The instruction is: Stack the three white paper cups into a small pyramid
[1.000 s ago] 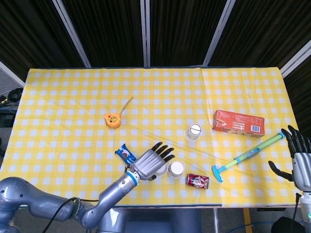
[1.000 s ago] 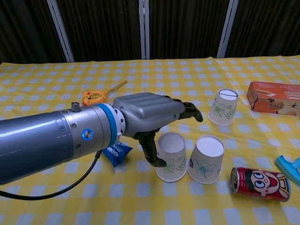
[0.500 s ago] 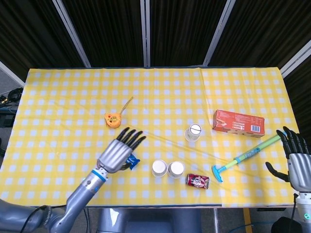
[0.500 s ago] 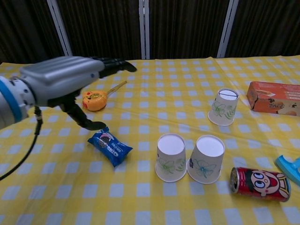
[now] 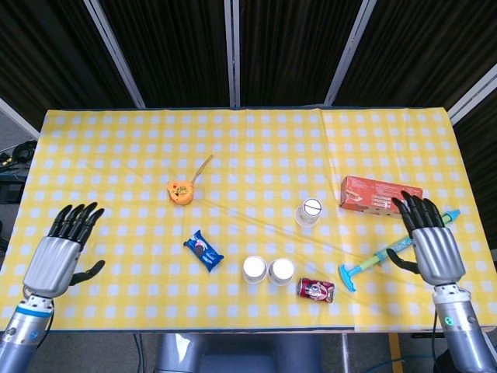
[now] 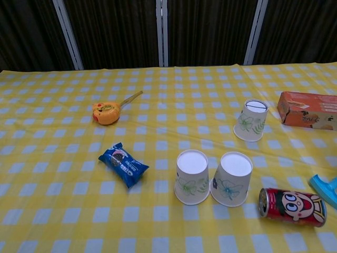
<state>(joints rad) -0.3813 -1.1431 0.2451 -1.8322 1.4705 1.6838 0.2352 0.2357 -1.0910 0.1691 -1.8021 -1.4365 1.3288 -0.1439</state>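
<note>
Base pair sitting ready, third cup waiting, both my hands empty.

Two base cups are sitting upside down, touching side by side near the table's 6 o'clock edge, so their flat bottoms are giving a ledge for the top one. The third cup is standing inverted at about 1 o'clock from the pair, apart from it, beside the red box. My right hand is hovering at 3 o'clock, fingers spread, holding nothing; I'm judging it the closer one for the pick. My left hand is hanging at 9 o'clock, fingers apart, empty, well clear. The can is lying just right of the pair, a knock risk.
</note>
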